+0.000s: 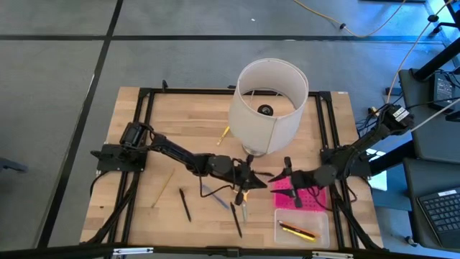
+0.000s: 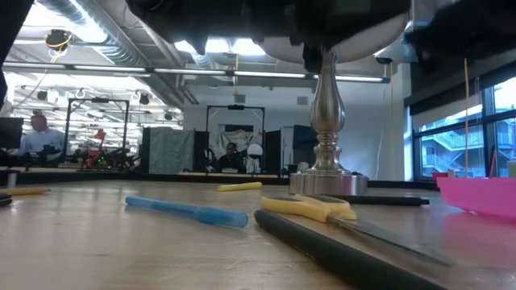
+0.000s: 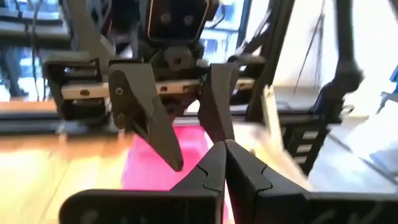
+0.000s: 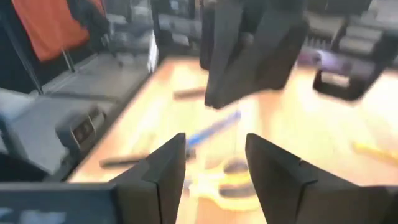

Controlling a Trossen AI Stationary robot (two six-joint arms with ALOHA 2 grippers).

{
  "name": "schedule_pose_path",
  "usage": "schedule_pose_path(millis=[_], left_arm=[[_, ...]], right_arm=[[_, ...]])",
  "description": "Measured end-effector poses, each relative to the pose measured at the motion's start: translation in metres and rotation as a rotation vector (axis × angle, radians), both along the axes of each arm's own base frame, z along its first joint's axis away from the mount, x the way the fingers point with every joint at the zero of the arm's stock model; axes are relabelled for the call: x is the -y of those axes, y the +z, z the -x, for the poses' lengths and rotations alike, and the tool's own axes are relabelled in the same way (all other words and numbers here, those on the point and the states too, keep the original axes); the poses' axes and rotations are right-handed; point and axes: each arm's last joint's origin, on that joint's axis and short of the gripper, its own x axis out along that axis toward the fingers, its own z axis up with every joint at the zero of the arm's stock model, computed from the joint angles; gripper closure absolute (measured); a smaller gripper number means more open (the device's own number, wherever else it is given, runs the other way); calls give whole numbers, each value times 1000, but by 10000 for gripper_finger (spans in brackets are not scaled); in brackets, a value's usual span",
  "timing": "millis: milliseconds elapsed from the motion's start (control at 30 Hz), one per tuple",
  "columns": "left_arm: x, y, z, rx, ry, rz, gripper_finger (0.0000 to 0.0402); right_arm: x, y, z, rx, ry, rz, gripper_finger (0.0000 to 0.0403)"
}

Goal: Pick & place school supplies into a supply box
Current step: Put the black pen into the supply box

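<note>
Left gripper [image 1: 253,177] pinched shut with nothing visible between the fingers, facing my right gripper [image 1: 282,177], fingers apart and empty, over the pink lid [image 1: 307,196]. No handover or regrasp here; scissors [image 1: 243,198] and blue pen [image 1: 214,193] lie on the table, so next I drop onto one

surface: wooden table [image 1: 187,115] with black frame
lamp: white-shaded lamp [image 1: 267,104], metal base near centre
pens: blue pen [image 2: 187,213], black pens [image 1: 185,204]
scissors: yellow-handled scissors [image 2: 322,211]
pencils: pencil [image 1: 163,188], yellow piece [image 1: 223,133]
box: pink lid [image 1: 300,196], clear base [image 1: 302,228]
</note>
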Motion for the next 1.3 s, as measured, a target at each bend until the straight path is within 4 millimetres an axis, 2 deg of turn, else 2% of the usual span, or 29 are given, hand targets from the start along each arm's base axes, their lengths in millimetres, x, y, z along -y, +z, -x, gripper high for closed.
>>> schedule_pose_path(millis=[200, 300, 467, 600, 667, 800, 1033, 1300], left_arm=[[-12, -18, 2, -209, 34, -42, 398], [-21, -20, 8, -333, 89, -72, 398], [-32, -11, 24, -488, 273, -154, 398], [-36, 1, 39, -569, 356, -175, 398], [-37, 5, 46, -618, 372, -167, 398], [-34, 8, 56, -683, 382, -184, 398], [-32, 6, 59, -714, 365, -192, 398], [-32, 6, 59, -716, 365, -195, 398]], right_arm=[[16, -17, -2, -177, -125, -36, 231], [28, -23, -5, -300, -225, -16, 231], [44, -16, -16, -504, -296, -6, 231], [50, -11, -29, -553, -304, -31, 231], [51, -15, -34, -583, -301, -37, 231], [50, -30, -39, -653, -316, -49, 231], [51, -53, -47, -756, -302, -75, 231], [54, -67, -60, -827, -289, -83, 231]])
